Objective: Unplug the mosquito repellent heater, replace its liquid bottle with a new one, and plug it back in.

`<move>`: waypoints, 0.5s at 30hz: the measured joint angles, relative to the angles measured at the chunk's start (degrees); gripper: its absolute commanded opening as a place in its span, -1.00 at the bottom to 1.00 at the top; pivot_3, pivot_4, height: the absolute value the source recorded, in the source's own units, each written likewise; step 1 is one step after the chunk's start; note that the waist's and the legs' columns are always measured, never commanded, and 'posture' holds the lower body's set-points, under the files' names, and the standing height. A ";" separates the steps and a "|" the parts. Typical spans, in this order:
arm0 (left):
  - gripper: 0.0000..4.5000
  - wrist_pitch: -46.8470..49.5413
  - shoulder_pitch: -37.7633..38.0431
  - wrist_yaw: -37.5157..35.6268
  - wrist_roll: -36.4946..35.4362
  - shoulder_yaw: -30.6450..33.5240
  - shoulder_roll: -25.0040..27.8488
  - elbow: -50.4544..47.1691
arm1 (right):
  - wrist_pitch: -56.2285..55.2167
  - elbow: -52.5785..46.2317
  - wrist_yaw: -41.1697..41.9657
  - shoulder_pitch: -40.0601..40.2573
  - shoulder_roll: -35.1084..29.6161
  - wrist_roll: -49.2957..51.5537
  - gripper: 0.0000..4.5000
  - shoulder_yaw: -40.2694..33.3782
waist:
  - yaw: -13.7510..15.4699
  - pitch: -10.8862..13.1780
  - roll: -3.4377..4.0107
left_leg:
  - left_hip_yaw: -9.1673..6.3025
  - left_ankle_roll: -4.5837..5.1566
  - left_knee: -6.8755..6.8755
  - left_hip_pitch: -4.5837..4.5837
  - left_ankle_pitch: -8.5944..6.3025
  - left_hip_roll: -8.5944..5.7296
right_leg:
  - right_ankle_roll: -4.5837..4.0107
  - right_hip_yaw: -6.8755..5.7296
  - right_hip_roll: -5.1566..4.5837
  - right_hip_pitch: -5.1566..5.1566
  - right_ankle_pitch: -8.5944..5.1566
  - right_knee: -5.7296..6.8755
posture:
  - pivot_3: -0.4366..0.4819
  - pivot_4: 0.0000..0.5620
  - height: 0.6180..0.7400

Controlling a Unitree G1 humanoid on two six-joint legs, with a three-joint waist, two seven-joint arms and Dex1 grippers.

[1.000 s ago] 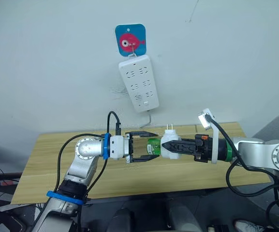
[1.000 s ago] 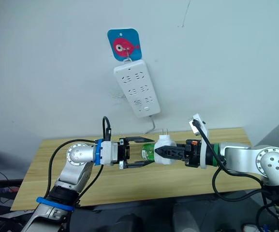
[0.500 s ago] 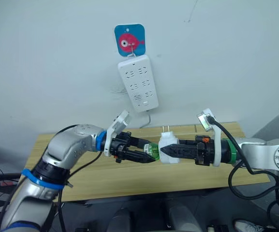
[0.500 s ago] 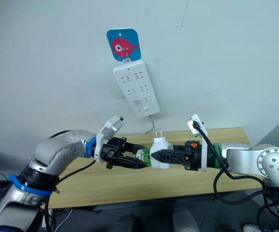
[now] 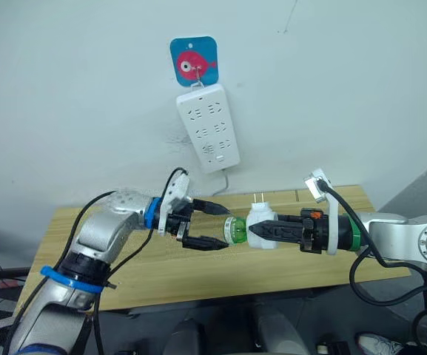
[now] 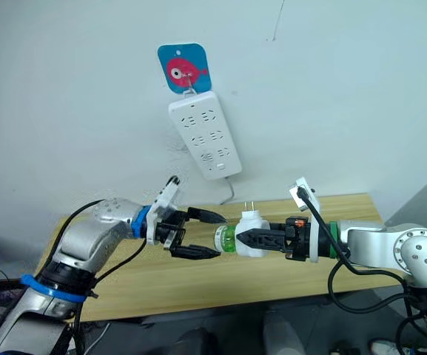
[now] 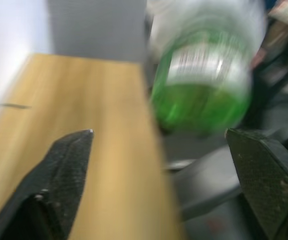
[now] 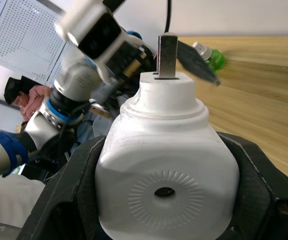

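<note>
The mosquito repellent heater [image 5: 260, 222] is a small white unit held above the table, its two prongs pointing up. My right gripper [image 5: 262, 230] is shut on it from the right. A green liquid bottle [image 5: 235, 230] sticks out of the heater toward the left. My left gripper [image 5: 225, 228] is open, one finger above and one below, with the bottle's end just ahead of its fingertips [image 7: 76, 150] and not touched. In the right wrist view the heater [image 8: 166, 165] shows its round hole, and the green bottle [image 8: 212, 58] shows beyond it.
A long white power strip [image 5: 207, 126] hangs on the wall from a blue fish hook [image 5: 194, 63], above the wooden table [image 5: 124, 274]. A person [image 8: 21, 95] is off to the left, past my left arm.
My left arm has raised its elbow and turned its wrist. Its fingers were drawn together at the bottle about a second ago and now stand spread. The heater has stayed in my right gripper.
</note>
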 measured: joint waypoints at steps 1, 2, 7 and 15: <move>0.92 -4.61 0.96 0.82 1.32 0.94 -0.97 1.17 | 0.00 0.07 -0.01 0.00 0.01 0.01 0.34 0.00 | 0.34 0.00 0.00 | 0.00 0.00 0.01 -0.02 0.00 -0.01 | 0.00 -0.02 -0.03 0.00 0.00 -0.01 | -0.31 -0.49 1.00; 0.92 -9.59 1.75 1.21 2.73 1.72 -1.63 2.40 | 0.00 0.14 -0.03 -0.01 0.04 0.01 0.34 0.00 | 0.64 0.00 0.00 | -0.01 0.00 0.02 -0.03 0.00 -0.01 | 0.00 -0.03 -0.03 0.00 0.01 -0.02 | -0.31 -0.49 1.00; 0.92 -27.56 6.82 1.88 5.31 5.64 -3.51 4.95 | -0.03 0.92 -0.14 0.01 0.14 -0.04 0.34 -0.02 | 0.82 0.00 0.00 | -0.01 0.01 0.01 -0.07 -0.01 -0.03 | 0.00 -0.05 -0.13 0.00 0.01 -0.07 | -0.33 -0.49 1.00; 0.92 -33.58 8.44 2.88 5.00 5.12 -7.56 1.17 | -0.11 1.00 -0.81 0.01 0.71 0.09 0.34 -0.02 | 0.78 0.00 0.00 | -0.03 0.01 0.03 -0.02 -0.01 -0.02 | 0.01 -0.09 -0.08 0.06 0.02 0.00 | -0.33 -0.49 1.00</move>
